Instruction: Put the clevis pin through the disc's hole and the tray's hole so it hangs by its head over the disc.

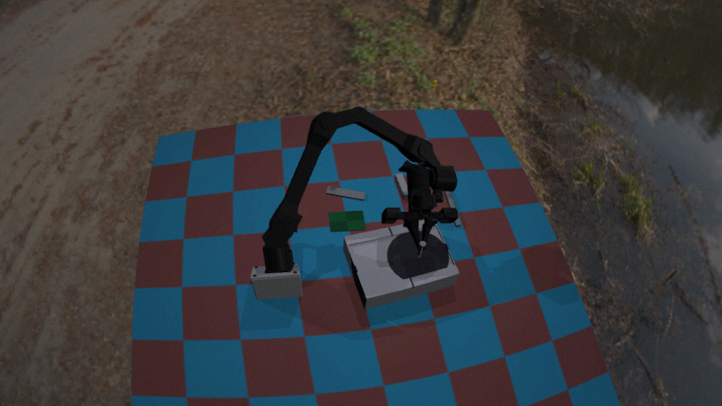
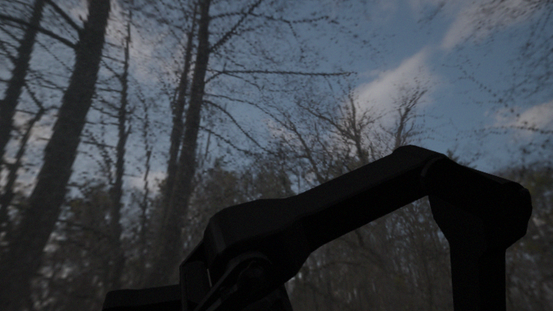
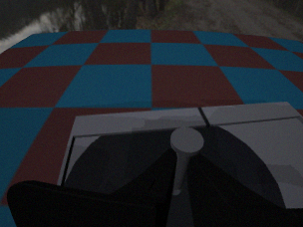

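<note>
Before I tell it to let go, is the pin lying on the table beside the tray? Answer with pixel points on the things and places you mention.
No, the pin (image 1: 422, 244) (image 3: 186, 141) is held head-up between the jaws.

Seen from above, the arm's base (image 1: 276, 285) stands on the left part of the desk (image 1: 212, 363) (image 3: 115, 85). To its right is the tray (image 1: 373, 272) (image 3: 140, 119), with the disc (image 1: 398, 252) (image 3: 100, 164) over the tray's right-hand part. The arm (image 1: 302, 176) (image 2: 348, 201) arches behind the tray and down to the hand (image 1: 420, 241) (image 3: 181, 166), above the disc. Between the fingertips is the pin (image 1: 422, 244) (image 3: 186, 140), head up, slightly tilted; whether its lower end is in the hole cannot be told. Behind the tray's left part lies a flat rectangle (image 1: 347, 221), with a short bar (image 1: 345, 193) behind that. Farther right, a block (image 1: 401, 185) and a narrow strip (image 1: 457, 220) lie behind the tray, partly hidden by the arm.
</note>
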Available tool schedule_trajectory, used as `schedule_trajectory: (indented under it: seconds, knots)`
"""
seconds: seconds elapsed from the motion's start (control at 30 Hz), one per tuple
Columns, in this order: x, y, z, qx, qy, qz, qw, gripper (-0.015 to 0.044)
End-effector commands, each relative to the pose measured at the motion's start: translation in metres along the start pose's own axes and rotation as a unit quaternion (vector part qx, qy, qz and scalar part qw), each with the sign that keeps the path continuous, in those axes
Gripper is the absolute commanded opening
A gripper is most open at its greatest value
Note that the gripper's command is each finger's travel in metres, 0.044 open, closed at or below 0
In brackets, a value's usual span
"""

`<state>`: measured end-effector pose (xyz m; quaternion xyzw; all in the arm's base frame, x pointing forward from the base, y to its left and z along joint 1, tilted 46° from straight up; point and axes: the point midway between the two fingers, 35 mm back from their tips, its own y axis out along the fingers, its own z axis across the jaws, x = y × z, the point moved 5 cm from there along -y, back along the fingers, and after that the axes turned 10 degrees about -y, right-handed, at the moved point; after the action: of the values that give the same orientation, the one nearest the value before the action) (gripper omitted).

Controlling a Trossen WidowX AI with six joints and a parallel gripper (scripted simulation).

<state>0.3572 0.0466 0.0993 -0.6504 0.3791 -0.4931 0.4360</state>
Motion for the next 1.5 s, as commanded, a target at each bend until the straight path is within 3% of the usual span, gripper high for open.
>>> schedule_trajectory:
  seconds: [0.0, 1.47]
  knots:
    - [-0.0006, -0.0002, -0.0001, -0.001, 0.001, 0.001, 1.000, 0.0000]
    - [-0.0027, -0.0006, -0.0012, 0.000, 0.005, -0.008, 1.000, 0.0000]
